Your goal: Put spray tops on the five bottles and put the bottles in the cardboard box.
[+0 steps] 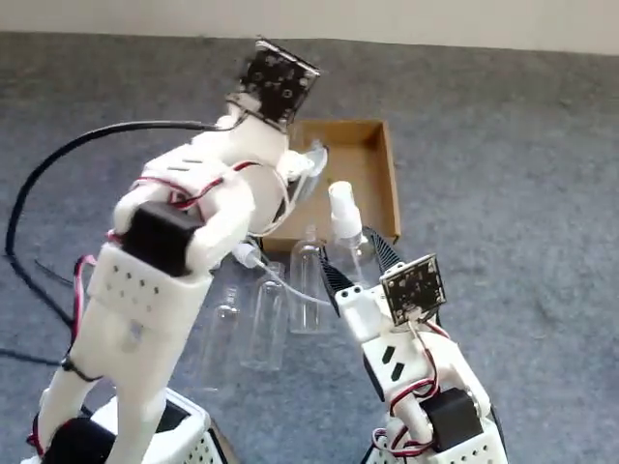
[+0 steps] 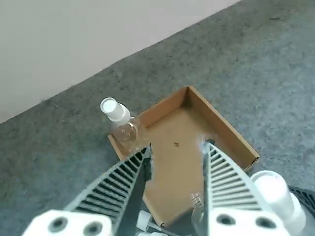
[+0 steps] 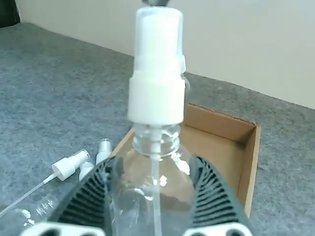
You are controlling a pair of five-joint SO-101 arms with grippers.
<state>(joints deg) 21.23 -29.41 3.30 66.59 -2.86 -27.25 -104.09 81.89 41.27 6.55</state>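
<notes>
Right wrist view was used to judge the held bottle (image 3: pixel 152 196): it was kept upright, clamped between the fingers of the right gripper (image 3: pixel 153 167), just before the near wall of the cardboard box (image 3: pixel 236 142). A spray top (image 3: pixel 157 73) was seated on its neck, but bare thread was seen under the collar, so it was judged not fully screwed down. The left gripper (image 2: pixel 178 147) was held part open and empty above the box floor. A second capped bottle (image 2: pixel 122 129) was seen at one wall of the box; whether it stood inside or outside could not be told. Three uncapped bottles (image 1: pixel 266 319) were laid side by side on the bench (image 1: pixel 522 145) between the two arms, with loose spray tops (image 3: pixel 69 164) beside them.

Several failures were considered possible. The loose top could be tipped off if the bottle were tilted or laid down before tightening. The smooth bottle could be turned in the grip by a twist from the other gripper. The light box could be pushed away if its near wall were struck by the bottle's base, and the capped bottle at the wall could be knocked by the left arm.

Room was judged tight between the two arms above the near wall. More open room was offered over the box floor and on the bench beyond the box.
</notes>
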